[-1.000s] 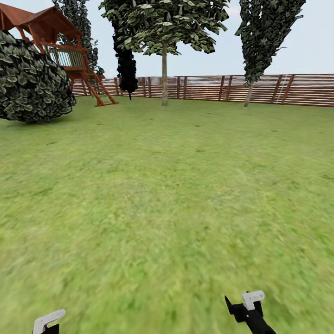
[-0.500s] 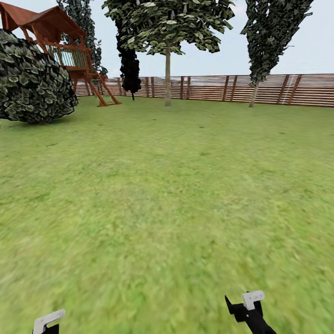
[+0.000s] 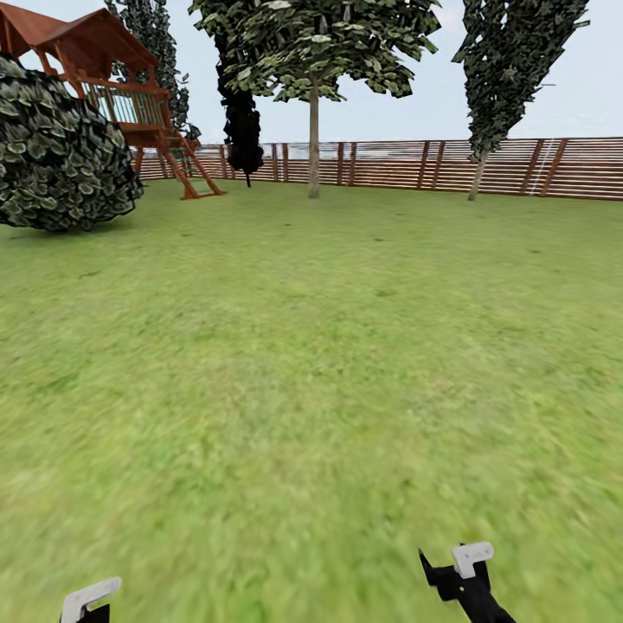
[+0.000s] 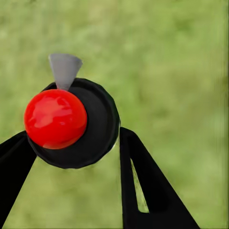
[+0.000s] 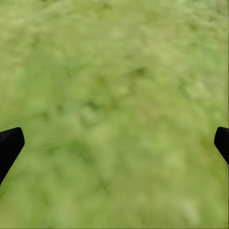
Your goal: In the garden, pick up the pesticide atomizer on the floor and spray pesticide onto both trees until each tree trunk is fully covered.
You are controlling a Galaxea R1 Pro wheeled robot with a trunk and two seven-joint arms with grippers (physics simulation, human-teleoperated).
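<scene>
Down low, the left gripper (image 4: pixel 76 157) grips the sprayer; the right gripper (image 5: pixel 114 143) hangs spread wide with nothing in it.

Its black fingers (image 4: pixel 143 191) close on either side of the sprayer (image 4: pixel 78 124), a round black body with a red ball top and a grey nozzle cone, held above the lawn (image 3: pixel 311 363). Beyond the sprayer, across open grass, a tree (image 3: pixel 313 52) with a pale bare trunk (image 3: pixel 313 151) stands near the wooden fence (image 3: pixel 510 166). Beside that tree are a dark cypress (image 3: pixel 240 130), then a playhouse (image 3: pixel 112 78) and a big leafy bush (image 3: pixel 61 147). Another tree (image 3: pixel 510 61) leans further along the fence.
</scene>
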